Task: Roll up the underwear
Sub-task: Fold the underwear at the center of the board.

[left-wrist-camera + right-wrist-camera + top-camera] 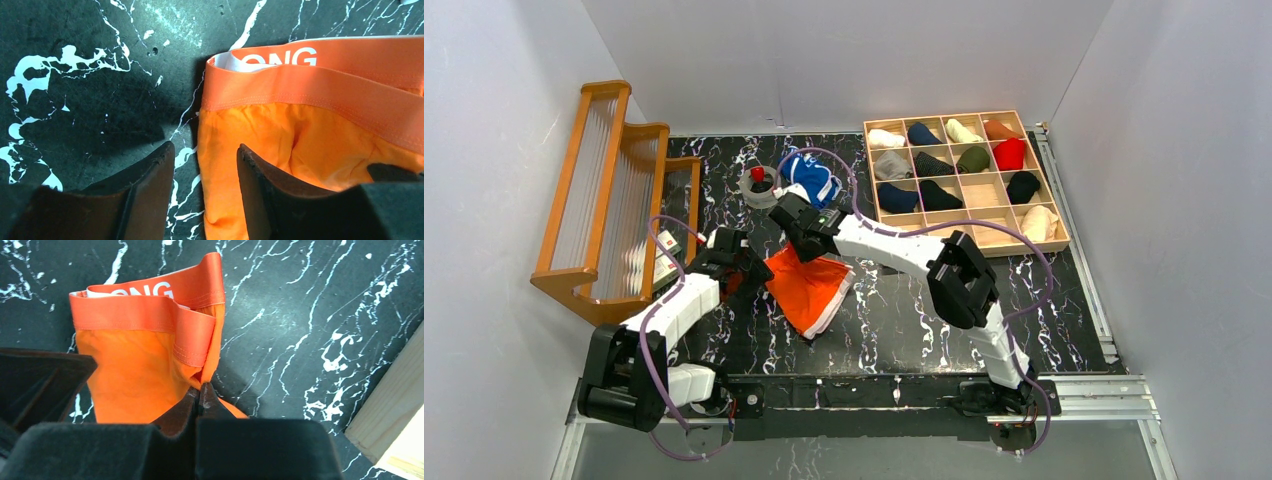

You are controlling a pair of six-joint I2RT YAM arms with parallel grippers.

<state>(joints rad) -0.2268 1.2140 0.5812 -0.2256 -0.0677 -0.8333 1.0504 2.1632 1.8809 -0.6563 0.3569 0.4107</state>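
Nearest the arm bases, on the near side of the wooden tray [989,213], the left fingers [250,170] stand partly apart. They straddle the side edge of the orange underwear [809,290] just under its waistband and are closed on nothing yet. That garment lies mostly flat on the desk [904,310], between the bases and the tray. Just beyond, the right fingers [200,397] are pressed together, apparently pinching the other waistband corner. To start a tidy roll, I judge both corners should be gripped level, the band drawn taut, then turned over evenly so the fabric does not bunch. White letters "ONG" show on the band; the rest is folded out of sight. Farther off, beside the tray, the blue underwear [812,178] lies in a heap.
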